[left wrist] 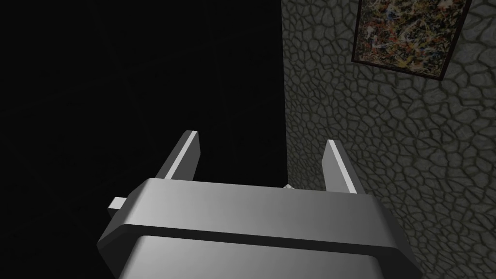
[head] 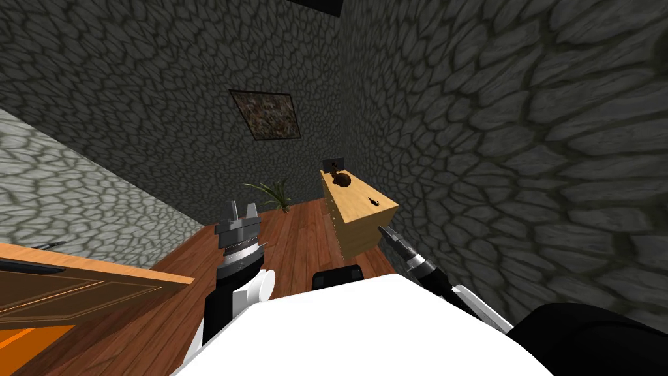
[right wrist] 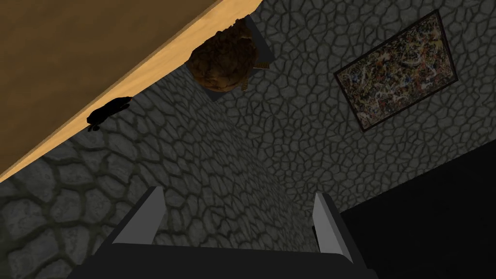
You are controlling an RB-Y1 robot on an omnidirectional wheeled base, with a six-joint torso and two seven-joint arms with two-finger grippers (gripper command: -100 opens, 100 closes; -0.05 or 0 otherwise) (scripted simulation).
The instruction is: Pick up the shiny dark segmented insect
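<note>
A small dark insect (head: 374, 201) lies on top of a light wooden dresser (head: 365, 225) against the stone wall, near the dresser's front end. The right wrist view shows the insect (right wrist: 107, 112) as a black shape at the edge of the dresser top (right wrist: 87, 63). My right gripper (head: 383, 231) hangs just short of the dresser's front corner, below the insect, and its fingers (right wrist: 145, 218) stand open with nothing between them. My left gripper (head: 240, 210) is raised over the floor to the left, open and empty (left wrist: 261, 152).
A brown lumpy object (head: 340, 179) sits further back on the dresser, with a small dark frame (head: 333, 162) behind it. A potted plant (head: 274, 193) stands in the corner on the wooden floor (head: 293, 241). A wooden door (head: 59, 294) lies at my left.
</note>
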